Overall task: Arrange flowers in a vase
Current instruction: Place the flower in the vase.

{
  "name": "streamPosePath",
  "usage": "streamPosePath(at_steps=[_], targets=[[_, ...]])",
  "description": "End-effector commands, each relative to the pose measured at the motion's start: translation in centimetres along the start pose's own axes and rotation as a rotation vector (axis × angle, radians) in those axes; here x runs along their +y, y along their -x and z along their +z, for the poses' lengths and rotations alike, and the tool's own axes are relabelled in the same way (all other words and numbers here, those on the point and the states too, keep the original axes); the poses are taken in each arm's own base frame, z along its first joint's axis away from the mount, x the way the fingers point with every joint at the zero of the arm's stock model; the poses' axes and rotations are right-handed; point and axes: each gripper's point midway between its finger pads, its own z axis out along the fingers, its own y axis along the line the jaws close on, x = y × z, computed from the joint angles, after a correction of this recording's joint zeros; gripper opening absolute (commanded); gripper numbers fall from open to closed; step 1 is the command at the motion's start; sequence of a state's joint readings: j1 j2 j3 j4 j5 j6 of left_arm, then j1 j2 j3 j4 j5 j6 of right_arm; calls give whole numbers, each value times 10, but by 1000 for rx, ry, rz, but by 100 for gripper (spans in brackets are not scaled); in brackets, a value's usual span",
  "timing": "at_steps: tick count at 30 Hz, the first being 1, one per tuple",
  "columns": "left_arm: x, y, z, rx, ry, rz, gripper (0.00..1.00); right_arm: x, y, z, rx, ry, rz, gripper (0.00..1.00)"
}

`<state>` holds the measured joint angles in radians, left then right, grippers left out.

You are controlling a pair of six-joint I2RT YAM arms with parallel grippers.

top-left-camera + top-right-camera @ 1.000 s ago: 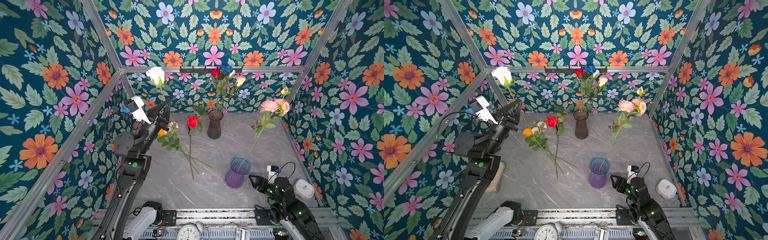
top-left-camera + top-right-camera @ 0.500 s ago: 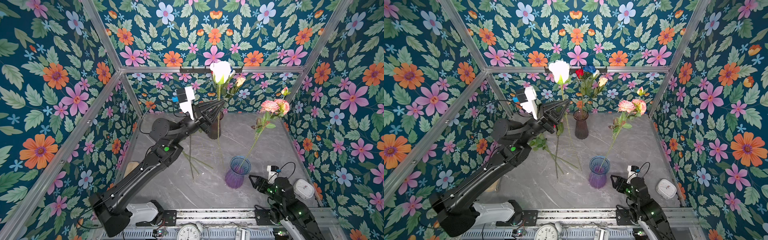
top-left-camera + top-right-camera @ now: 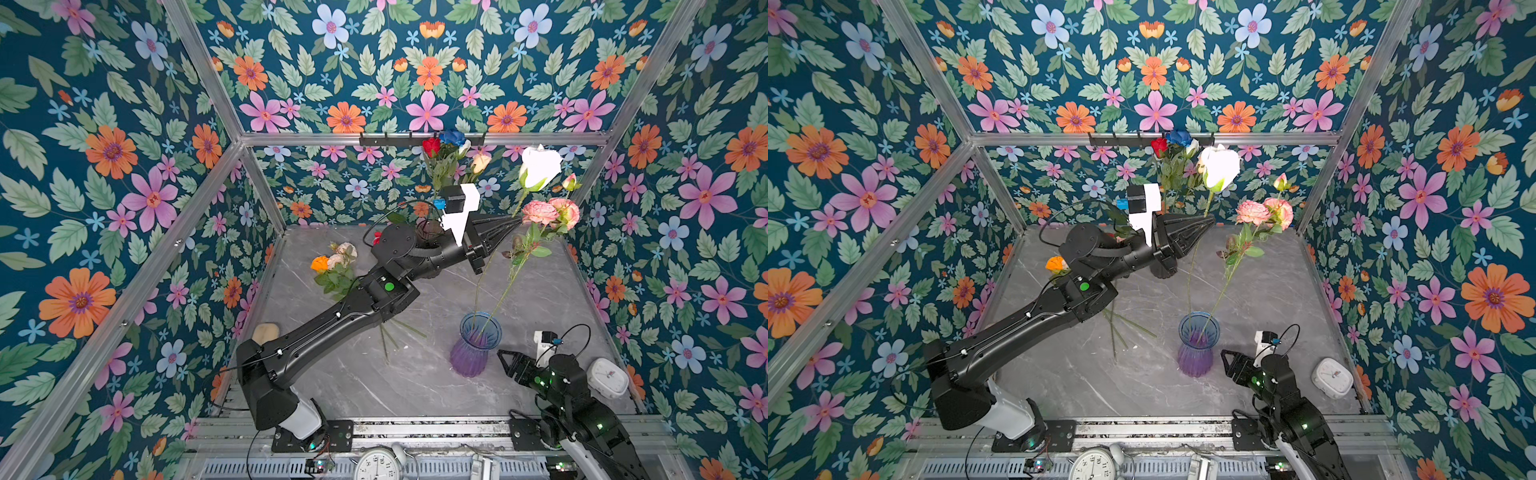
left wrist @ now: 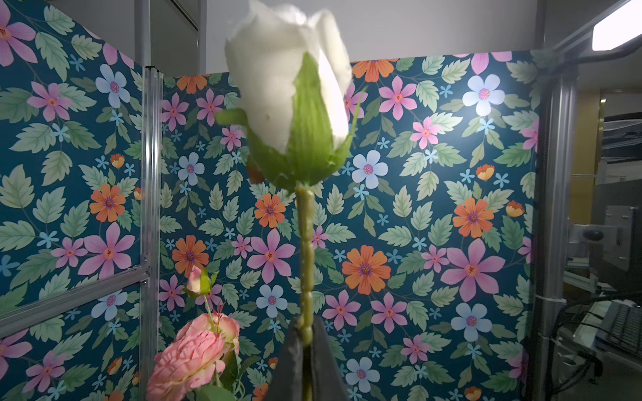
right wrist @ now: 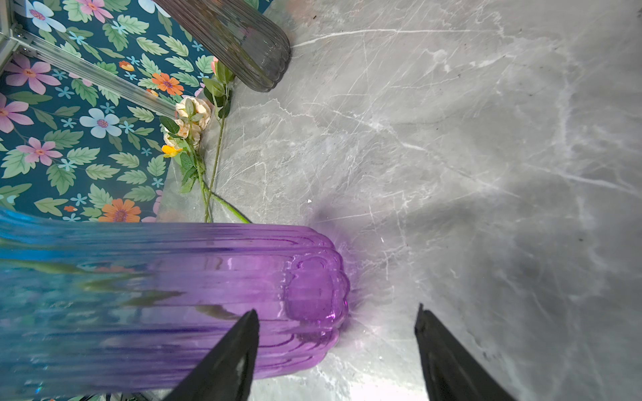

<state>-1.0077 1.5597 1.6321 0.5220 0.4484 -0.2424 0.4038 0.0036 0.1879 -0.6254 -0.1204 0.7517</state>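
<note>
The grey marble table [image 3: 415, 374] filled the lower middle of both top views, walled in by flowered wallpaper. The left arm [image 3: 332, 328] stretched from the lower left up toward the upper right. The left gripper [image 3: 515, 220] [image 3: 1210, 218] was pinched tight on the stem of the white rose [image 3: 538, 166] [image 3: 1219, 168]. In the left wrist view the fingers [image 4: 323, 361] met around that stem just below the bloom [image 4: 288, 86]. The stem ran down to the mouth of the purple vase [image 3: 473, 353] [image 3: 1196, 353], which stood upright right of centre near the lower edge. The vase also held the pink roses [image 3: 548, 212] [image 3: 1264, 212], which leaned toward the right. Behind the arm, at the far edge of the table, the dark vase [image 3: 428, 230] carried a red rose [image 3: 431, 145] and a blue rose [image 3: 452, 137]. The loose flowers [image 3: 332, 266] [image 5: 189, 128], orange and cream, lay flat on the table left of centre. The right gripper [image 3: 503, 362] [image 5: 337, 310] sat low at the lower right, just beside the purple vase, with its fingers spread apart and holding nothing. A small white clock [image 3: 609, 376] rested near the right wall.
</note>
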Motion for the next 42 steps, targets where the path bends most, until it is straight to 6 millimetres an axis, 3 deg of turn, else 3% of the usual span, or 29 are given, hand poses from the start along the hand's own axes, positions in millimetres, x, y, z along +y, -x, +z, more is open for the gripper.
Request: streamPosePath(at_steps=[1, 6, 11, 13, 15, 18, 23, 28, 34, 37, 42], targets=[[3, -8, 3, 15, 16, 57, 0, 6, 4, 0, -17, 25, -13, 73], [6, -30, 1, 56, 25, 45, 0, 7, 4, 0, -17, 29, -18, 73], [14, -67, -17, 88, 73, -10, 0, 8, 4, 0, -15, 35, -21, 73], [16, -82, -24, 102, 87, -35, 7, 8, 4, 0, -16, 38, -24, 73], [17, -94, -31, 113, 93, -53, 26, 8, 4, 1, -15, 38, -22, 73], [17, -93, -37, 111, 106, -49, 46, 8, 4, 1, -14, 38, -22, 73], [19, -84, -58, 137, 176, 15, 53, 8, 4, 1, -17, 36, -23, 73], [36, -78, -115, 178, 388, 88, 53, 7, 4, 1, -15, 34, -21, 73], [56, -79, -209, 147, 672, 105, 48, 7, 4, 3, -9, 29, -19, 73], [75, -99, -250, 206, 833, 125, 40, 6, 4, 4, -5, 21, -18, 73], [137, -157, -322, 455, 1182, 81, 34, 5, 4, 5, -4, 13, -13, 73]])
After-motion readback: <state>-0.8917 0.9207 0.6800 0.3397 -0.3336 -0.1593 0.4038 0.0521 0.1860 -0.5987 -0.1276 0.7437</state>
